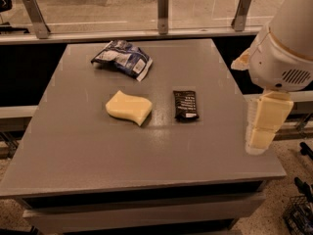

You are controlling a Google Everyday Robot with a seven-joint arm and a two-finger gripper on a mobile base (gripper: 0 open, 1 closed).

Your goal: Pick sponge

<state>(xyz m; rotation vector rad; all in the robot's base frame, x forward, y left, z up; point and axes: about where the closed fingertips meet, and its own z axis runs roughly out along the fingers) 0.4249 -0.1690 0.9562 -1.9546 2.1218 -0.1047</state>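
Sponge [129, 107], pale yellow with wavy sides, lies flat near the middle of the grey table [73, 146], well apart from the gripper [259, 141]. The gripper hangs pointing down over the table's right edge; whether it is wide or narrow cannot be told. Nearest to it, a black snack bar wrapper [186, 105] lies just right of the sponge, not touching it. A crumpled blue-and-white bag [122, 58] rests farther back.

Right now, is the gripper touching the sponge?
Apart. The camera view shows the gripper at the right edge of the table, with a bare stretch of it before the sponge.
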